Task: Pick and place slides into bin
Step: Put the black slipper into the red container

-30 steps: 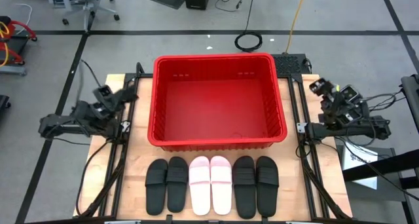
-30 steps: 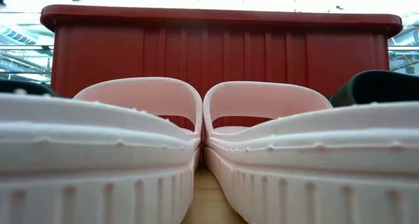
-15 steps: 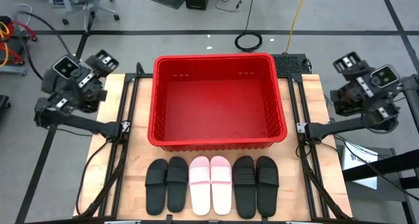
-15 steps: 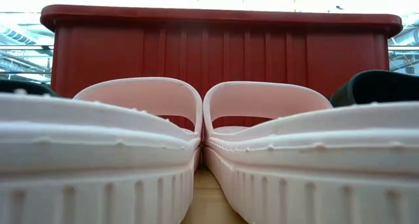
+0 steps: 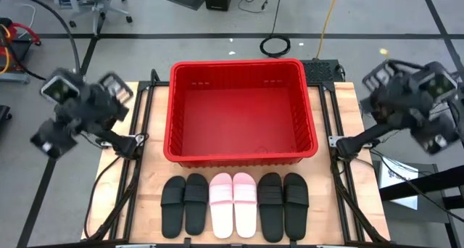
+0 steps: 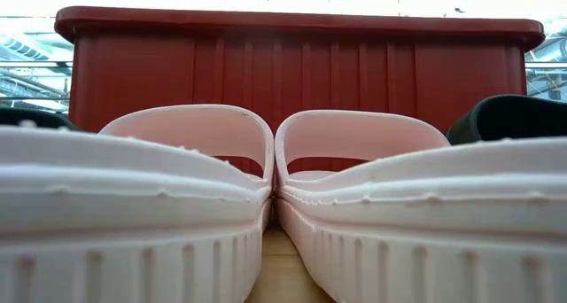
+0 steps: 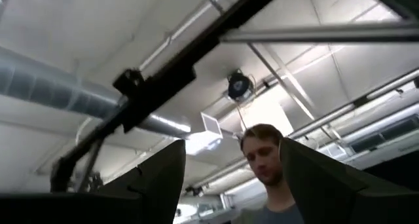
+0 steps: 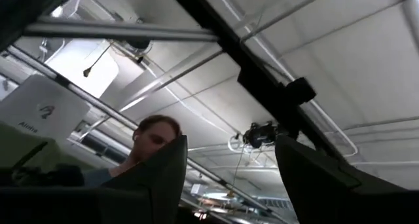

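We found the red bin (image 5: 243,110) with no sandal in it, its floor bare in the high view, at the far middle of the table (image 5: 341,204). All six slides (image 5: 235,204) lay in a neat row along the near edge just in front of it: a black pair on the left, the pale pink pair (image 6: 275,205) in the middle, another black pair on the right, each touching its neighbour. By our reckoning the job had not begun; every sandal was yet to be lifted and dropped in. The left gripper (image 7: 229,178) was raised beside the table's left edge and the right gripper (image 8: 229,175) beside its right, both well apart from the sandals. Each wrist view looked up at the ceiling past two fingers spread wide with nothing between them; a person showed beyond.
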